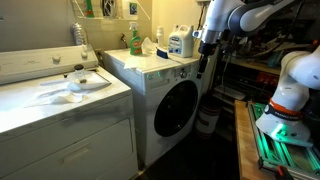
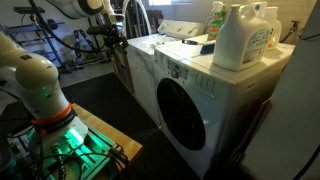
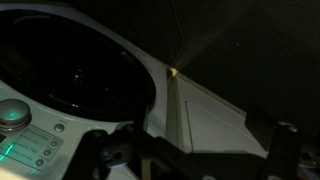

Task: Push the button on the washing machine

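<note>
— White washing machine [image 1: 160, 90] in an exterior view, its round dark door [image 1: 177, 108] on the front. It stands between a wider white machine [image 1: 60, 110] and the robot's base [image 1: 285, 100]. Where is the gripper?
— The gripper [image 1: 206, 50] hangs from the arm [image 1: 240, 15] just past the washing machine's far top corner. It is near a white jug [image 1: 180, 42] and a green bottle [image 1: 134, 40] that stand on the machine's top surface. It is too small there to tell how the jaws stand.
— And in an exterior view nearer the door?
— The washing machine [image 2: 215, 95] fills the middle and the door [image 2: 185, 115] is on the face toward the base [image 2: 40, 85]. Jugs [image 2: 235, 35] sit on top. The arm [image 2: 95, 8] shows at the upper left, with the gripper at its end.
— Wrist view?
— Dim. The dark glass door [image 3: 70, 60] takes the upper left, with a round dial [image 3: 12, 115] and small buttons [image 3: 45, 155] at the lower left, a few glowing green. The gripper [image 3: 190, 160] sits at the bottom edge with its jaws wide apart, one finger [image 3: 100, 155] just beside the buttons. I cannot tell whether it touches the panel.
</note>
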Robot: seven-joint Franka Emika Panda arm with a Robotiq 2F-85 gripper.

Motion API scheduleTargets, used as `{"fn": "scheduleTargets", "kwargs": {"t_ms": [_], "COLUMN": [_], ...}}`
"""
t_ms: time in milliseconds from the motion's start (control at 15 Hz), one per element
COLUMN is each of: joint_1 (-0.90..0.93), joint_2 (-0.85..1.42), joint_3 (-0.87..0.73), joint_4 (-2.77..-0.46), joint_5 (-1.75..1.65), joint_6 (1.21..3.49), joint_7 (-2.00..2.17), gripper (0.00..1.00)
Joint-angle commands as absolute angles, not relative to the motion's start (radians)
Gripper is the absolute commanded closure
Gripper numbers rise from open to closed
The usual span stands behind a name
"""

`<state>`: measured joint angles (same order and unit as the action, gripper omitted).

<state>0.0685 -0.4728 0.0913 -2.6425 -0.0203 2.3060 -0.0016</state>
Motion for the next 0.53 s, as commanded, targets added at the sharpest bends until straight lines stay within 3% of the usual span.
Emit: {"fn": "scheduleTargets", "kwargs": {"t_ms": [0,467], "joint_1": [0.074,0.017], "joint_2": [-0.473,-0.437], "joint_3": [0.086,0.081], "joint_4": [-2.641,-2.632], "joint_5": [-0.023,-0.032], "joint_6": [2.303,2.362], "joint_7": [0.001,0.104], "gripper": [0.00,0.00]}}
